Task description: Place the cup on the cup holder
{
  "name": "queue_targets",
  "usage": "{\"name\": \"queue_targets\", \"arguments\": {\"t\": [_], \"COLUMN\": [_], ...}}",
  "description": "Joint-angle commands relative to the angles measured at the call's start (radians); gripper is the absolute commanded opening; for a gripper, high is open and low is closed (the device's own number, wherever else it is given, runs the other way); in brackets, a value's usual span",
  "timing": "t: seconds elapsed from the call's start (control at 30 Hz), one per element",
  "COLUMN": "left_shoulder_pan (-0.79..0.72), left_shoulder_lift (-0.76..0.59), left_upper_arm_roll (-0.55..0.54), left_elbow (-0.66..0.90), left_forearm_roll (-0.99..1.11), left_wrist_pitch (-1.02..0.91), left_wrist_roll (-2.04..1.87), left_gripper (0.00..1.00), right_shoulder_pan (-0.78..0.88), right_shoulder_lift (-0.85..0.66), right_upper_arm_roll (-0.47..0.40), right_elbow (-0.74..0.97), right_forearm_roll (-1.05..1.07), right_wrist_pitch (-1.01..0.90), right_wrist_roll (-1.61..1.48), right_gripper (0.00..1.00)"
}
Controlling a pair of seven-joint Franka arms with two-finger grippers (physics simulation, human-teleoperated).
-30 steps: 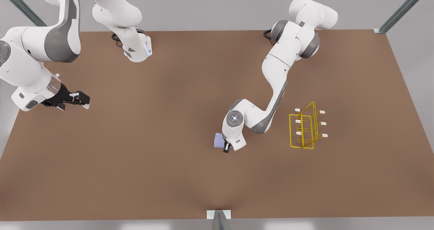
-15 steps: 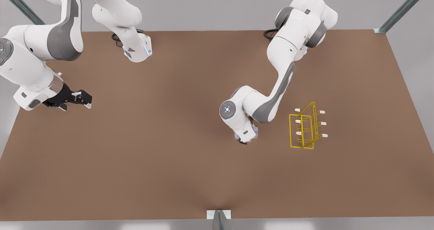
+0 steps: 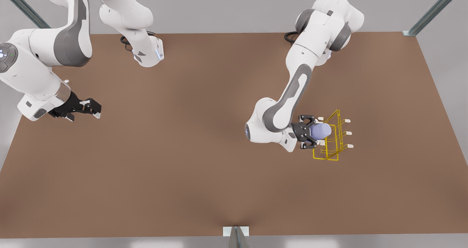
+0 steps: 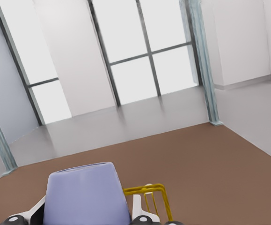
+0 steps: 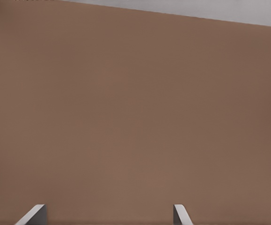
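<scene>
The cup (image 3: 321, 131) is grasped by the left pincer (image 3: 317, 131), held upside down against the cup holder (image 3: 331, 140), at its white-tipped pegs. The right pincer (image 3: 93, 108) waits with fingers spread, well apart, above the worktop (image 3: 182, 167).

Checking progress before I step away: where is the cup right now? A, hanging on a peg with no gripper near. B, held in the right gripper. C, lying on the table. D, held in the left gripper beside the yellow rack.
D: the left gripper grips the cup at the cup holder.
</scene>
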Motion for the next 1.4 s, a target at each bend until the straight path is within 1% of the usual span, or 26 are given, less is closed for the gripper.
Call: {"name": "queue_targets", "arguments": {"t": [0.0,0.13,0.2,0.3,0.57,0.63,0.73,0.97,1.07,1.37], "left_shoulder_pan": [-0.013,0.007,0.041,0.058,0.061,0.064,0.072,0.07,0.049,0.059], "left_shoulder_lift": [0.004,0.022,0.038,0.056,0.123,0.125,0.128,0.139,0.137,0.15], "left_upper_arm_roll": [0.001,0.001,0.001,0.001,0.001,0.001,0.001,0.001,0.0,0.0], "left_elbow": [-0.002,-0.024,-0.022,-0.019,-0.007,-0.007,-0.007,-0.008,-0.017,-0.021], "left_forearm_roll": [0.11,0.156,0.202,0.24,0.245,0.245,0.256,0.253,0.227,0.228], "left_wrist_pitch": [-0.12,-0.106,-0.095,-0.046,0.015,0.029,0.05,0.041,-0.009,-0.011], "left_wrist_roll": [-0.015,-0.025,-0.026,-0.029,-0.101,-0.104,-0.106,-0.167,-0.189,-0.213], "left_gripper": [0.75,0.77,0.77,0.77,0.77,0.77,0.77,0.77,0.77,0.78], "right_shoulder_pan": [0.002,0.002,0.0,0.002,0.017,0.039,0.039,0.039,0.037,0.037], "right_shoulder_lift": [0.0,0.003,0.005,0.019,0.029,0.029,0.031,0.031,0.031,0.029], "right_upper_arm_roll": [0.002,0.004,0.004,0.004,0.007,0.011,0.011,0.013,0.011,0.021], "right_elbow": [0.001,-0.009,-0.009,-0.001,0.005,0.005,0.005,0.007,0.01,0.021], "right_forearm_roll": [0.0,0.0,-0.002,-0.009,-0.017,-0.057,-0.055,-0.054,-0.054,-0.048], "right_wrist_pitch": [0.001,0.004,0.006,0.007,0.015,0.015,0.007,0.004,-0.007,-0.007], "right_wrist_roll": [-0.002,-0.002,-0.002,-0.004,-0.008,-0.005,-0.005,-0.004,-0.005,-0.007], "right_gripper": [1.0,1.0,1.0,1.0,1.0,1.0,1.0,1.0,1.0,1.0]}}
